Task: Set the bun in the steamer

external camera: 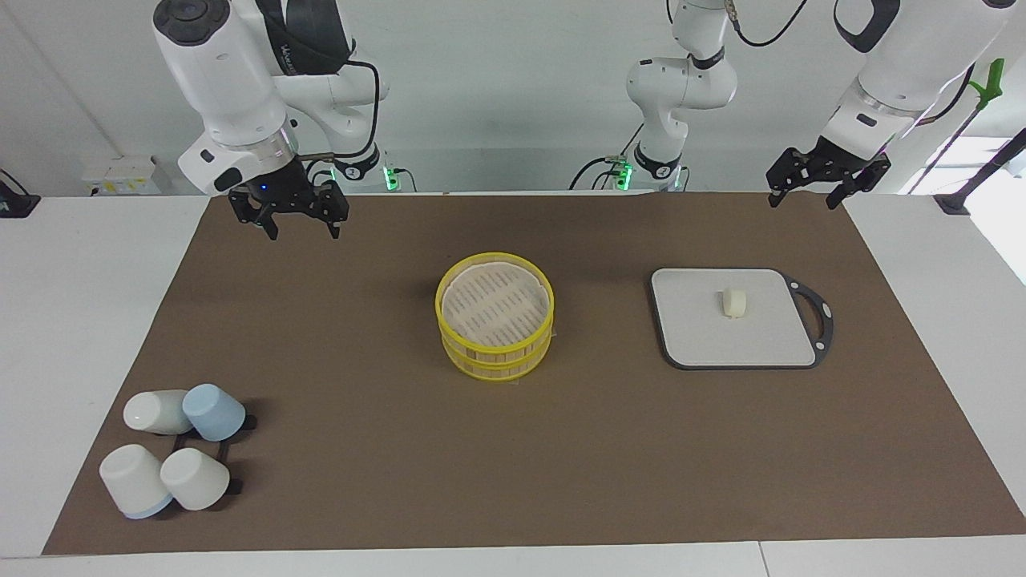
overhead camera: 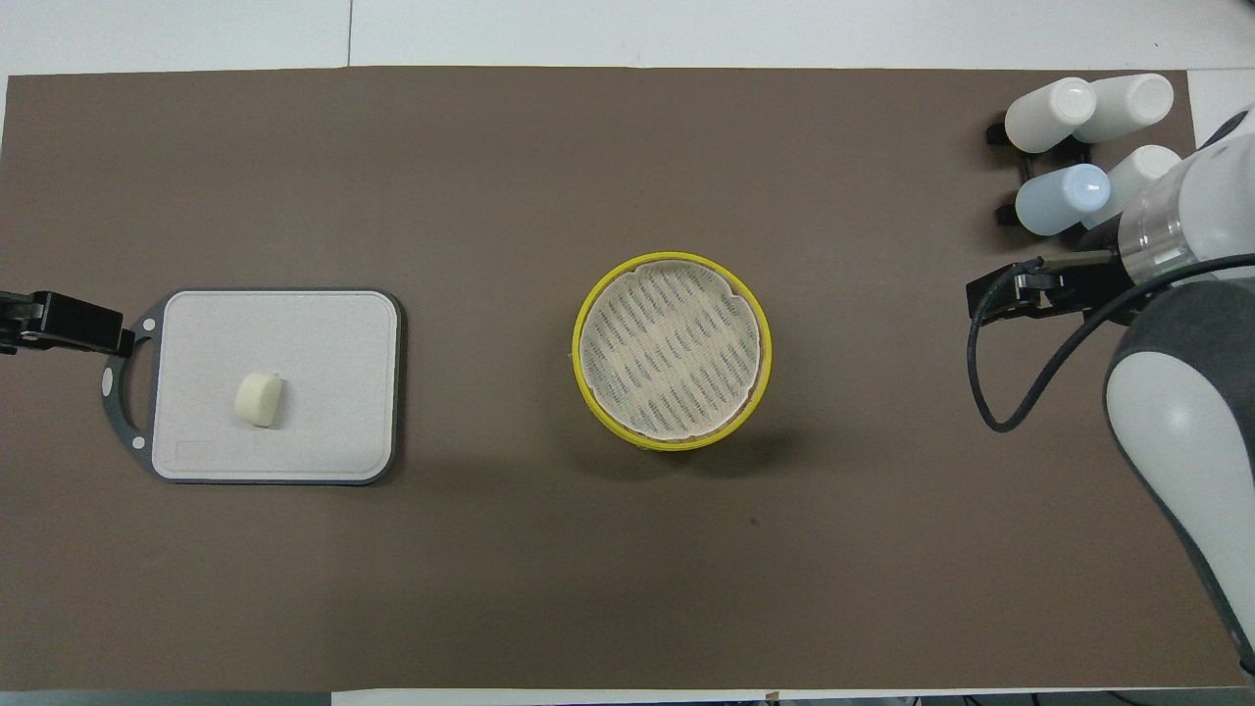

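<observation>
we have yet to start: the bun (external camera: 734,302) lies on the grey board (external camera: 697,336), the steamer (external camera: 494,314) beside it is empty, and our left gripper (external camera: 826,178) and right gripper (external camera: 298,218), both spread and holding nothing, hang over the mat's (external camera: 385,449) edge, so the left must descend onto the bun.

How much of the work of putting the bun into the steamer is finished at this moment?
Nothing looks done yet. The small cream-white bun lies on the flat grey board with a black rim, toward the left arm's end of the table. The round yellow-rimmed steamer shows only its pale slatted floor. Nothing is in hand: the left gripper and right gripper both hang open in the air. Grasping, carrying and placing remain.
</observation>
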